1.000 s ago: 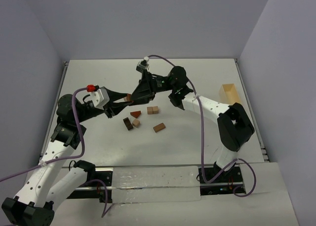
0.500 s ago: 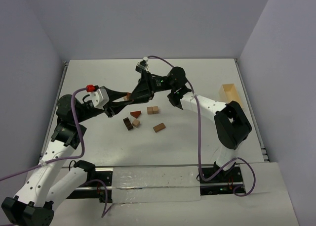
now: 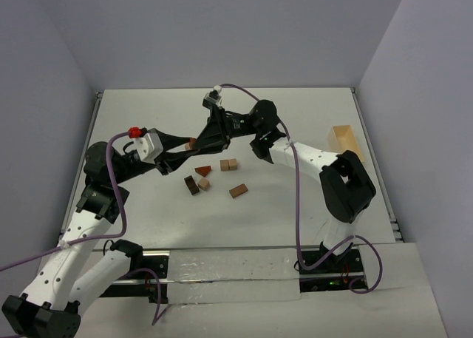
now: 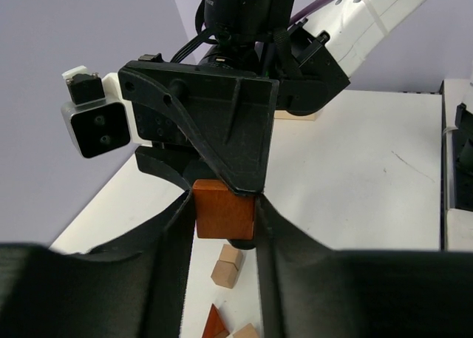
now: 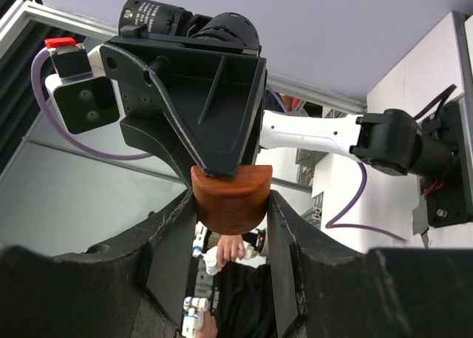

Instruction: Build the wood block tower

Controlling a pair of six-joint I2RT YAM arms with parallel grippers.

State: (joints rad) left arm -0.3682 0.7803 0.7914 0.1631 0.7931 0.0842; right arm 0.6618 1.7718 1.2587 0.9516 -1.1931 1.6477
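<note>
Both arms are meeting above the counter (image 3: 310, 116). The left end effector (image 4: 224, 218) and the right end effector (image 5: 230, 208) are each clamping the reddish-brown block (image 3: 192, 141) from opposite sides, holding it in the air. The loose blocks (image 3: 228, 164) are lying scattered on the counter just beneath.

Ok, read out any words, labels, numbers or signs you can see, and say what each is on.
None readable.
A tiny mark on the black cylinder at the top of the right wrist view is too small to read.
The reddish-brown block and the table carry no lettering.
</note>
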